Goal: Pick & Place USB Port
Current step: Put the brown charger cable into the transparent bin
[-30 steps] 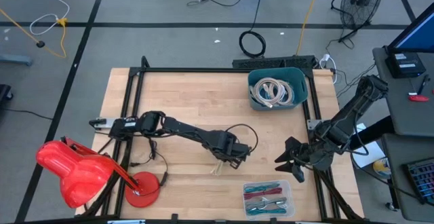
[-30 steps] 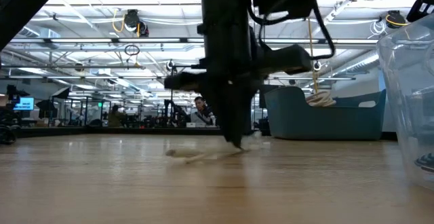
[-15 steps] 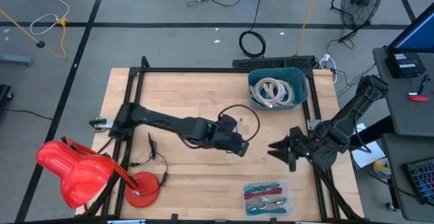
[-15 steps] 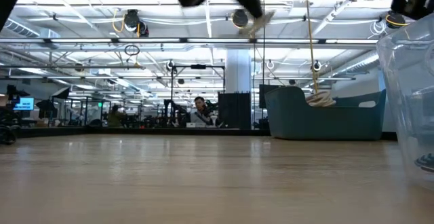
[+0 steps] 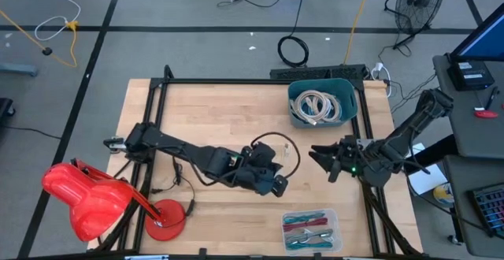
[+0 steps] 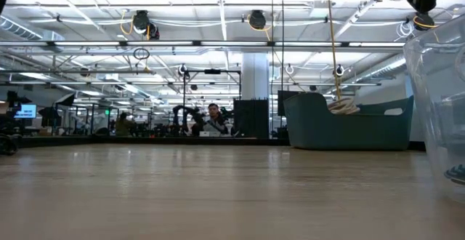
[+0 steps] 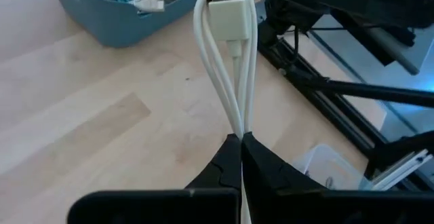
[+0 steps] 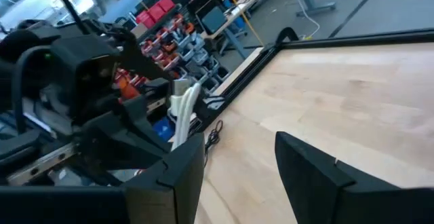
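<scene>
**Mia:** Where is the left gripper [image 7: 241,142]?

**Tom:** Its wrist camera shows it best. The two dark fingers [image 7: 268,166] are pinched tight on a white USB cable [image 7: 230,61]. The cable is folded into a loop, and its silver plug sits at the far end, away from the fingers.

**Mia:** Can the camera above see that too?

**Tom:** Not so well. From above, the left gripper [image 5: 272,183] is a dark shape over the middle of the wooden table [image 5: 205,110], toward the near edge. The white cable is too small to pick out there.

**Mia:** What about the camera down at table height?

**Tom:** It shows bare wood, and the cable is not lying on it. The teal bin [image 6: 341,127] stands far back on the right, with pale cables poking over its rim. A clear box [image 6: 439,116] is close on the right.

**Mia:** And the right gripper [image 5: 323,159]?

**Tom:** From above it hangs just right of the left gripper, near the right edge of the table, pointing at it. Its own camera shows its fingers [image 8: 312,173] spread apart with nothing between them. That view also sees the white cable [image 8: 182,112] held up by the other arm.

**Mia:** What else is on the table?

**Tom:** From above, the teal bin [image 5: 298,117] sits at the far right with coiled cables inside. The clear box [image 5: 311,216] sits at the near right edge.
</scene>
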Controlling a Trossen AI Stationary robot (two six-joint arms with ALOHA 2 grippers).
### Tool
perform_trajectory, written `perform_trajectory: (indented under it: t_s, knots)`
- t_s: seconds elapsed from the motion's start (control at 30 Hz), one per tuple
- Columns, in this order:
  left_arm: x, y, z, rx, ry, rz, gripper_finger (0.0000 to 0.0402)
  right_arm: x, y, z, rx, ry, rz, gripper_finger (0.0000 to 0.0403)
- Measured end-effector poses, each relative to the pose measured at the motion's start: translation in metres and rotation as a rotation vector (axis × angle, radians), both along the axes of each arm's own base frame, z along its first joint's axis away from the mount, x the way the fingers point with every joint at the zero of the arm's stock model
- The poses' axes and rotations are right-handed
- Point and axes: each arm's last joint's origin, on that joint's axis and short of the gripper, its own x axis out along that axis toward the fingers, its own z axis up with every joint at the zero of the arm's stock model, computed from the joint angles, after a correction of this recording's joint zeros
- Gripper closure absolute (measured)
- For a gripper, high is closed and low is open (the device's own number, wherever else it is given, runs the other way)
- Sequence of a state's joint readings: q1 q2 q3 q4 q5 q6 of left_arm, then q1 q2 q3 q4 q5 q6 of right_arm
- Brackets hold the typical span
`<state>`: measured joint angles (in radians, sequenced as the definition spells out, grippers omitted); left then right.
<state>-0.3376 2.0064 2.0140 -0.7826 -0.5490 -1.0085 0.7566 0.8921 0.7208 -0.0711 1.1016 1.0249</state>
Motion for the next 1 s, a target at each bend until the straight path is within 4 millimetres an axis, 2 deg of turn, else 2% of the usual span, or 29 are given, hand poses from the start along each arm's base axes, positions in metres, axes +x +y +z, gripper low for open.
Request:
perform_trajectory:
  t_s: [0.17,0.3,0.5,0.7,0.87,1.0]
  knots:
    - [-0.005,0.008,0.015,0.056,-0.034,-0.001,0.0402,0.004,-0.004,0.000,0.014,0.002,-0.004,0.0232]
    - [-0.007,0.028,0.032,0.101,-0.072,-0.022,0.0401,0.008,-0.005,0.004,0.059,-0.025,0.037,0.0232]
    - [-0.005,0.047,0.035,0.170,-0.019,-0.114,0.0402,0.020,-0.005,0.005,0.115,-0.077,0.007,0.0226]
    - [0.001,0.054,0.038,0.160,-0.054,-0.155,0.0402,0.043,0.001,-0.006,0.191,-0.101,0.005,0.0179]
    - [0.003,0.060,0.039,0.167,-0.064,-0.178,0.0402,0.065,0.008,-0.013,0.191,-0.162,-0.012,0.0136]
    - [0.004,0.059,0.039,0.153,-0.068,-0.199,0.0402,0.074,0.011,-0.013,0.153,-0.206,-0.008,0.0117]
